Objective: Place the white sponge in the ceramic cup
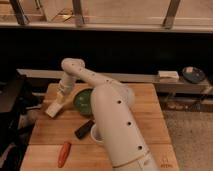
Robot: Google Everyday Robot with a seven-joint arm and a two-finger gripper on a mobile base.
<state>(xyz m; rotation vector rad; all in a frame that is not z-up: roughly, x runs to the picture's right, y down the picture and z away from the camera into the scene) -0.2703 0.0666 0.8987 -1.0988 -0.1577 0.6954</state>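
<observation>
The white sponge (53, 109) is a small off-white block held up by my gripper near the left edge of the wooden table (145, 115). My gripper (62, 100) hangs from the white arm that reaches over the table, right above and against the sponge's right end. It grips the sponge. The ceramic cup (94, 135) is a small pale cup at the table's front middle, mostly hidden behind my arm's thick white link (117, 130).
A green bowl (84, 101) sits just right of the gripper. A dark oblong object (84, 129) lies beside the cup, and an orange carrot-like thing (64, 153) lies at the front left. Black equipment (11, 102) stands left of the table. A ledge behind holds a dish (192, 74).
</observation>
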